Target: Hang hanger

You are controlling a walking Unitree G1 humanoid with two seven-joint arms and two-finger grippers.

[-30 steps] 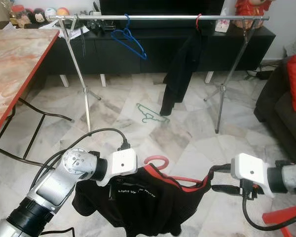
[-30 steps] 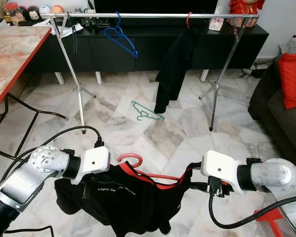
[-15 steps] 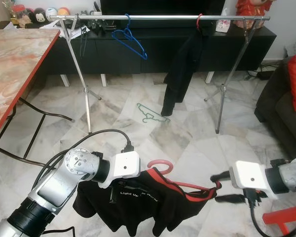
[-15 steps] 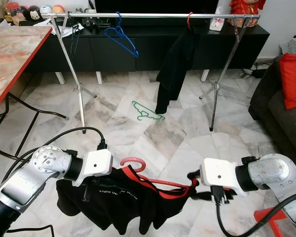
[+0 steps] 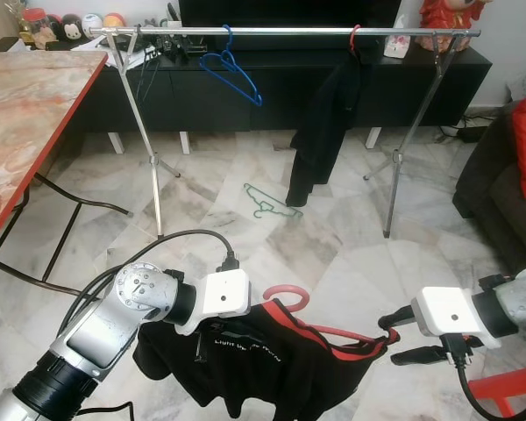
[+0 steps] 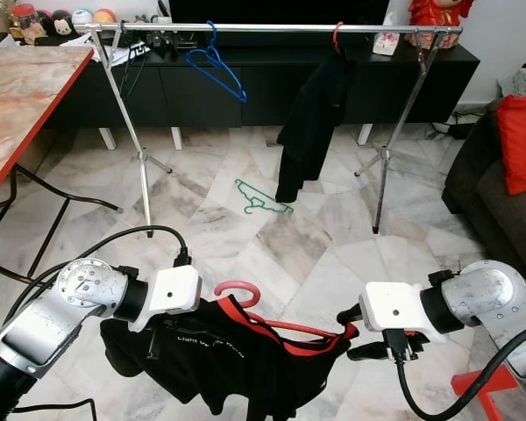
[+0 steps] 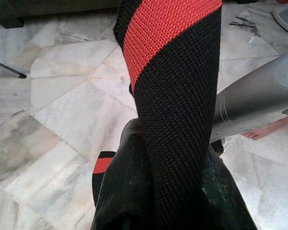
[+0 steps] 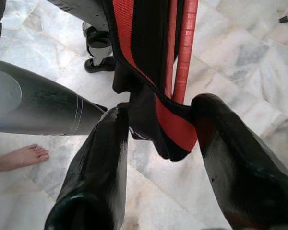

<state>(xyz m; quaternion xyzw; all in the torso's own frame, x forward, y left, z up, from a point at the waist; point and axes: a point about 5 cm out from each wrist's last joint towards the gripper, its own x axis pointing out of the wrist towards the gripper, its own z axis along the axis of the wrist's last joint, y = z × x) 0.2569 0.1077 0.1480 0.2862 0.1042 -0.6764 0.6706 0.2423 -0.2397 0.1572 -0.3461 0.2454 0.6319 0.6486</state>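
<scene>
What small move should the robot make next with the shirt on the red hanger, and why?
Probably shut the right gripper on the shirt's shoulder. Its fingers stand open around the black shirt and red hanger, while the left gripper grips the other side, well below the rail.
</scene>
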